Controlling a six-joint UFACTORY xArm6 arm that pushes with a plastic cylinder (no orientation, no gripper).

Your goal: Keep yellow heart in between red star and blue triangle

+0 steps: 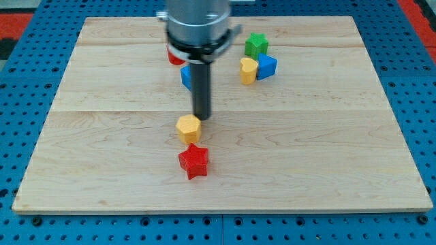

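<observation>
The task's piece, a small yellow heart-shaped block (248, 70), is seen in the upper right of the frame, touching a blue block (266, 66) on its right, with a green star-like block (256, 45) just above the pair. The red star-shaped block (193, 161) lies well apart from it, low in the centre of the frame. A yellow hexagonal block (189, 128) sits just above the red star. My tip (201, 118), the lower end of the straight dark rod, is placed just above and slightly right of the yellow hexagonal block, close to it; contact cannot be confirmed. No hand or jaws are carried, so nothing is pinched or spread; only a bare rod is presented.

A blue piece (185, 77) is partly hidden behind the rod at centre top; it is probably a cube, though its shape cannot be fully made out. A red block (175, 56) is glimpsed beside the arm housing.

For the step to be done well, the yellow heart should be approached from its right side and slid leftward and downward. The blue block beside it should not be dragged along. The yellow hexagonal block, lying on the line towards the red star, is best skirted.

The pale wooden board (327, 170) offers free room on the right.
</observation>
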